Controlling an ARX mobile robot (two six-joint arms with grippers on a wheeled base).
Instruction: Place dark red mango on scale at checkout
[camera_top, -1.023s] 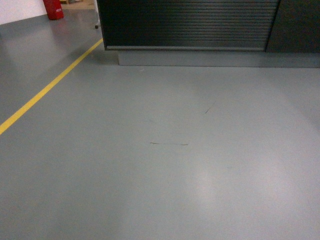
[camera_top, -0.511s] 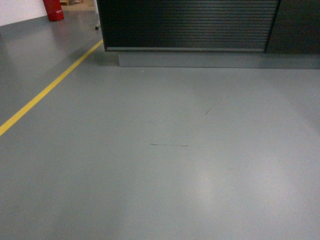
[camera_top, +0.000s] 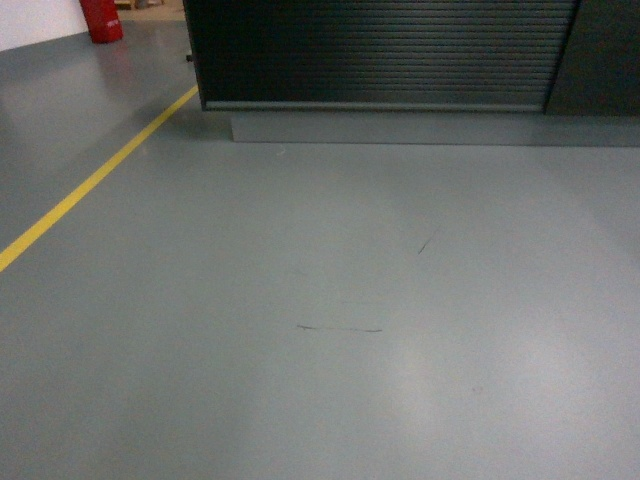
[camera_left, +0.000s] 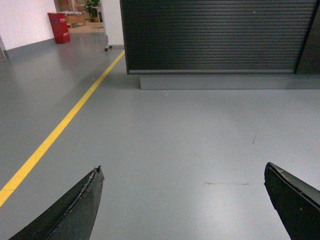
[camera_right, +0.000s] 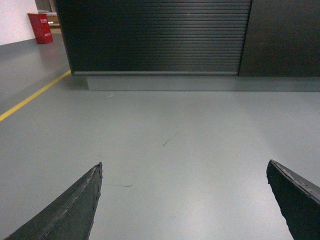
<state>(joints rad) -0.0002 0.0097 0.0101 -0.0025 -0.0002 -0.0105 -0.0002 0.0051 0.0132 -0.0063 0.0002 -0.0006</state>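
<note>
The checkout (camera_top: 380, 50) shows only as its black ribbed front panel on a grey base, across the top of the head view, and also ahead in the left wrist view (camera_left: 215, 35) and the right wrist view (camera_right: 160, 35). The dark red mango and the scale are out of view. My left gripper (camera_left: 182, 172) is open, its two black fingers wide apart over bare grey floor with nothing between them. My right gripper (camera_right: 185, 170) is likewise open and empty above the floor. Neither gripper appears in the head view.
A yellow floor line (camera_top: 95, 180) runs diagonally at the left toward the counter's corner. A red object (camera_top: 101, 20) stands at the far left by a white wall. Thin dark scuff marks (camera_top: 340, 328) lie on the grey floor ahead.
The counter front has grown a little larger and the floor scuffs have slid down the head view, so the base has moved closer to the checkout.
</note>
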